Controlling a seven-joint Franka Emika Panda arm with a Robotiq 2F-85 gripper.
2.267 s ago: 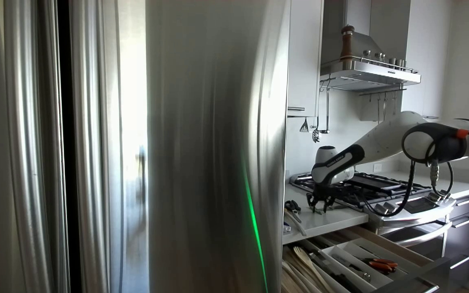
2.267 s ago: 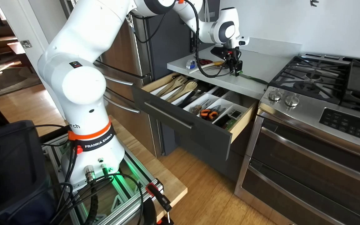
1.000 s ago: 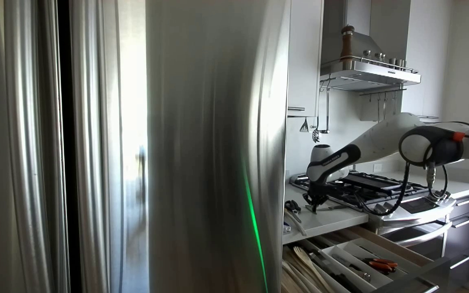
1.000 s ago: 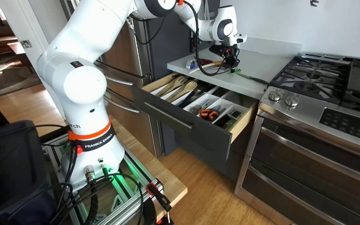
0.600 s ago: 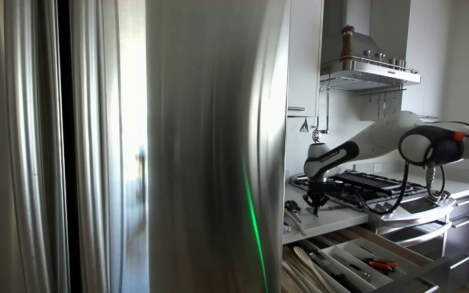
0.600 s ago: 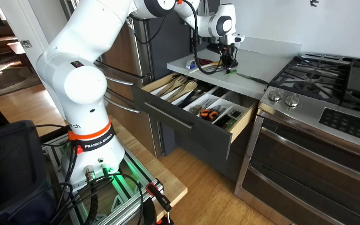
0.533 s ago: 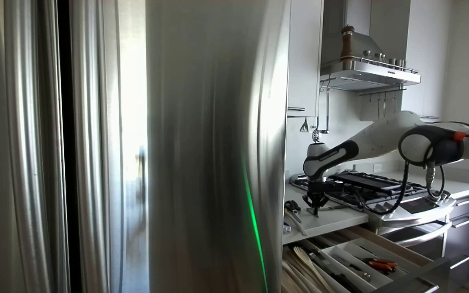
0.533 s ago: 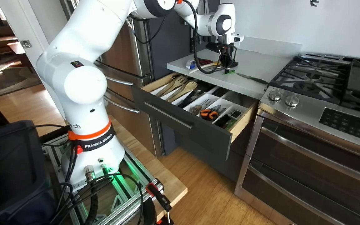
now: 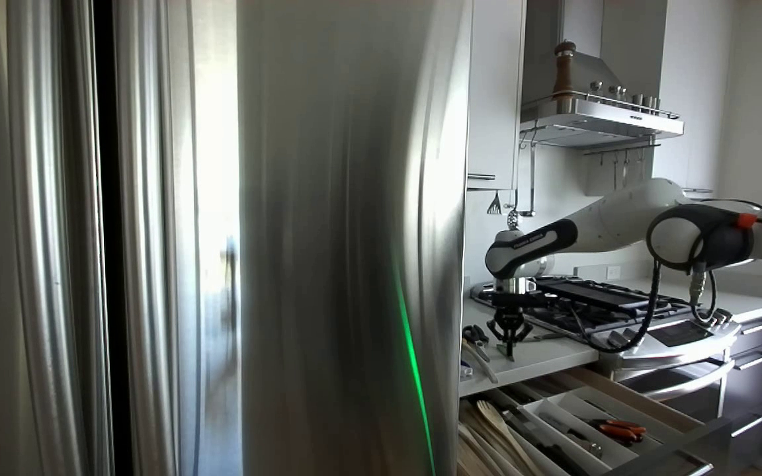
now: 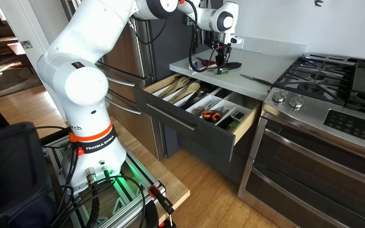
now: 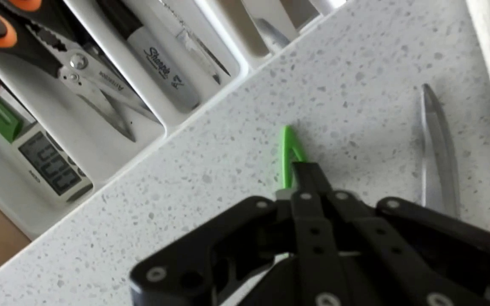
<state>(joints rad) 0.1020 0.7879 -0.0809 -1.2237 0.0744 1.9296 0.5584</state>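
My black gripper [image 11: 311, 173] points down at the speckled counter [image 11: 211, 174], its fingers pressed together. Against the fingertips lies a thin bright green loop-shaped thing [image 11: 286, 158]; part of it is hidden behind them, and I cannot tell whether it is pinched or only touched. In an exterior view the gripper [image 10: 219, 70] stands near the counter's front edge with the green thing [image 10: 223, 73] flat beside its tip. A curved metal piece [image 11: 434, 153] lies to the right in the wrist view. A black-handled tool [image 10: 233, 65] rests behind the gripper, and a knife [image 10: 255, 79] lies toward the stove.
Below the counter, a drawer [image 10: 169, 113] is pulled out, holding wooden spoons [image 10: 187, 90], orange-handled scissors [image 10: 212, 115] and a small timer [image 11: 51, 161] in white compartments. A gas stove [image 10: 322, 79] adjoins the counter; a steel refrigerator [image 9: 341, 231] flanks it opposite.
My gripper has moved along the counter toward the refrigerator, away from the knife, and stands more upright. The green thing has shifted along with it. The fingers have closed together.
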